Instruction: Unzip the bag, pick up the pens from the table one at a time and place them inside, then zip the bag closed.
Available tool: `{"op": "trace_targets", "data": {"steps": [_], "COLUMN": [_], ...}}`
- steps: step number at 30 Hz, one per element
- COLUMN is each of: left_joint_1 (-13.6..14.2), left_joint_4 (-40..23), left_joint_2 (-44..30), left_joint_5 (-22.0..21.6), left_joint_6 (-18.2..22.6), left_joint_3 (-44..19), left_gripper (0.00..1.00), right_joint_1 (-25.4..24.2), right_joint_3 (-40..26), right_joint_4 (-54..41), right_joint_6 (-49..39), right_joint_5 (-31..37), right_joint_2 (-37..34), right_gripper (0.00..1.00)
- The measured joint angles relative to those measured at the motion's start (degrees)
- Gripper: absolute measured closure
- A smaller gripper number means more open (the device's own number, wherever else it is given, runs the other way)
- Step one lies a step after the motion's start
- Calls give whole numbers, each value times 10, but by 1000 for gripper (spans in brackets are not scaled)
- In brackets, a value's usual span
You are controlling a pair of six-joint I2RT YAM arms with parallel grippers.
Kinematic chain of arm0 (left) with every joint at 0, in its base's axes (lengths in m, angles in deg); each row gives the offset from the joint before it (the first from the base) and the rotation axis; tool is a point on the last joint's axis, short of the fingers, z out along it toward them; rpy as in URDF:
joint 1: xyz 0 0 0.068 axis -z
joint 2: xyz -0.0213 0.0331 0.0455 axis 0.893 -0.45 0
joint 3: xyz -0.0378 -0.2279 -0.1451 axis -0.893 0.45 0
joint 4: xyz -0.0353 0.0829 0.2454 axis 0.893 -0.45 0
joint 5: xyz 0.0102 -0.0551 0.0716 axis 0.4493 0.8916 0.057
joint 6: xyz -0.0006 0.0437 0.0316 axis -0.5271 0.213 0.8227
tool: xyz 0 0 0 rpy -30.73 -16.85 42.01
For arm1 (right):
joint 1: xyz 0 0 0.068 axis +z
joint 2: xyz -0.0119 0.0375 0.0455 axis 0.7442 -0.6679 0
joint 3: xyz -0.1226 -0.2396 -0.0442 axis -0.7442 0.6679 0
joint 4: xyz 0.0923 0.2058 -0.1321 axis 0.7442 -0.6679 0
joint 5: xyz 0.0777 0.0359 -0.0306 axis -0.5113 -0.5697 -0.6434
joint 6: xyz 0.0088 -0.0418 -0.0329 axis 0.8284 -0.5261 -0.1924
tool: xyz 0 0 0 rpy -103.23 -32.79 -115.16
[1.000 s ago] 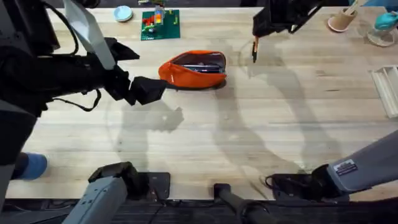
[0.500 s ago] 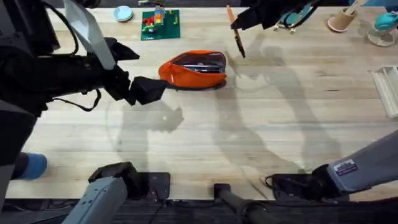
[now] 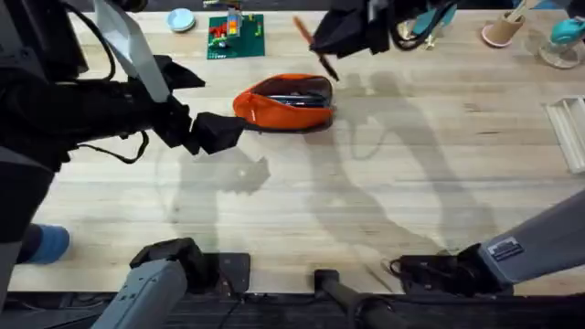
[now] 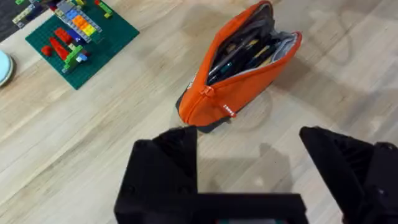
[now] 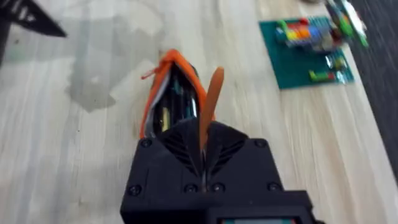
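The orange bag [image 3: 274, 108] lies unzipped on the table [image 3: 384, 183], its mouth gaping. Dark pens [image 4: 239, 55] lie inside it. My right gripper [image 3: 322, 41] hovers just beyond the bag's right end, shut on the orange pen [image 3: 330, 69], which hangs slanted above the table. In the right wrist view the orange pen [image 5: 214, 96] sticks out from the gripper [image 5: 204, 146] over the open bag [image 5: 168, 93]. My left gripper [image 3: 219, 130] stands open just left of the bag, apart from it. The left wrist view shows its fingers [image 4: 165, 165] spread wide in front of the bag [image 4: 217, 93].
A green brick baseplate [image 3: 235, 35] and a small blue dish [image 3: 181, 19] sit at the back left. A tan cup [image 3: 501, 29] and a teal object [image 3: 567, 32] stand at the back right. A white tray [image 3: 569, 132] lies at the right edge.
My right gripper has carried the orange pen leftward, from the back right to just beyond the bag's right end. The left arm and the bag have stayed still.
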Motion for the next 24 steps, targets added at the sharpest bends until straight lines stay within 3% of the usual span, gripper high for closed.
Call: {"op": "trace_targets", "data": {"steps": [11, 24], "left_joint_1": [0, 0], "left_joint_4": [0, 0], "left_joint_2": [0, 0], "left_joint_5": [0, 0], "left_joint_6": [0, 0], "left_joint_3": [0, 0], "left_gripper": [7, 7], "right_joint_1": [73, 84], "right_joint_3": [-2, -2], "right_joint_4": [-5, -5], "right_joint_6": [-79, -108], "right_joint_5": [60, 102], "right_joint_2": [-17, -95], "right_gripper": [969, 970]}}
